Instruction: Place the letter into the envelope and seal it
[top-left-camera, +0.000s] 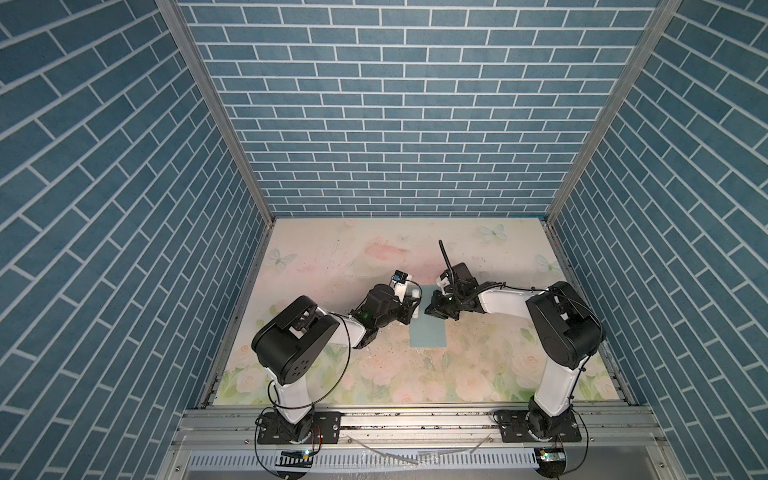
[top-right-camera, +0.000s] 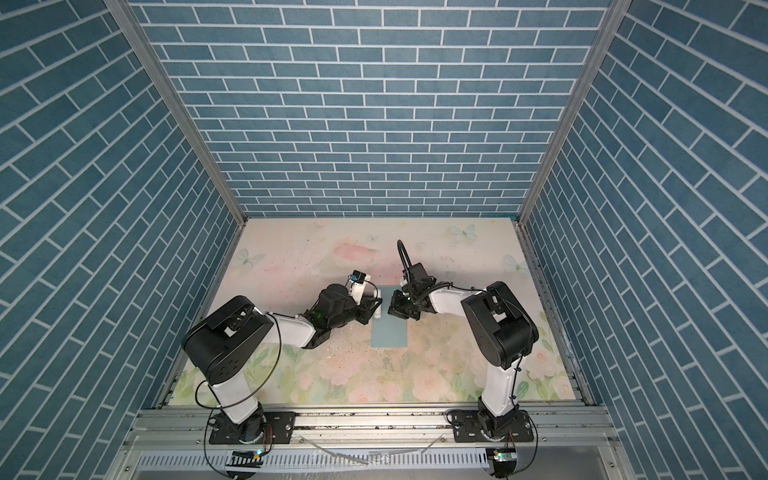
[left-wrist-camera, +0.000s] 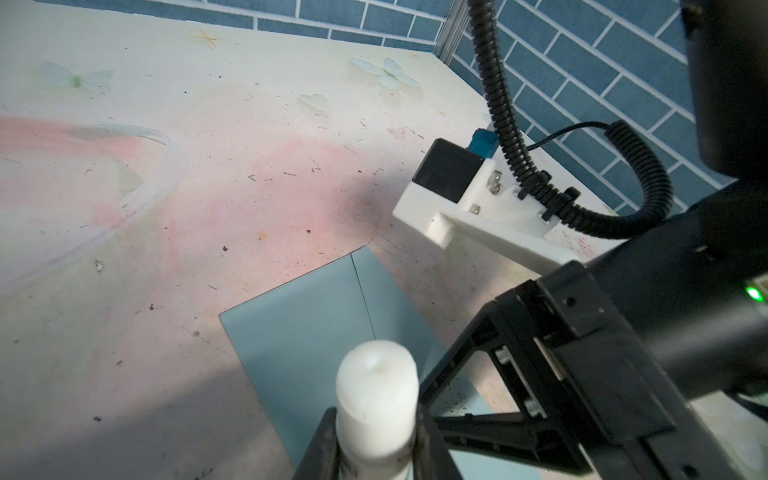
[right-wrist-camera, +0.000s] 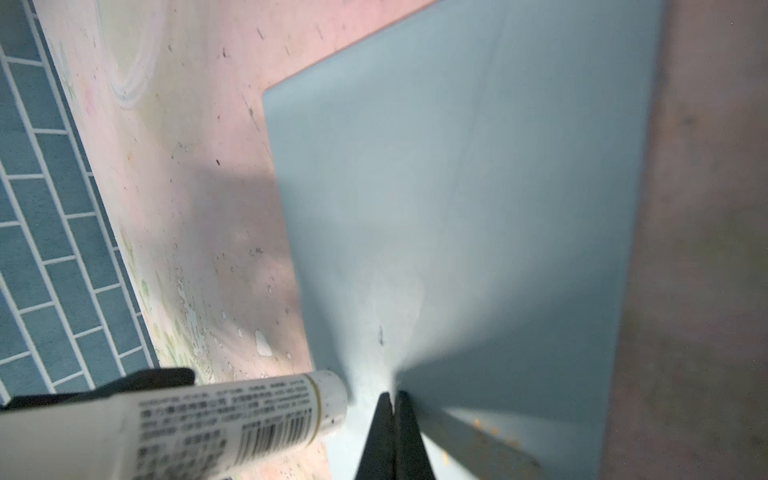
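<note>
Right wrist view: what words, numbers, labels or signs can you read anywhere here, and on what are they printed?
White tube: several lines of small dark print, too blurred to read.
White tube: a barcode; any digits with it cannot be read.
Envelope: plain teal, no text.
Nothing else in any view carries readable text.

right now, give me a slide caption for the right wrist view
Shut right gripper touches down on the teal envelope, with a glue stick ending at its edge.
</note>
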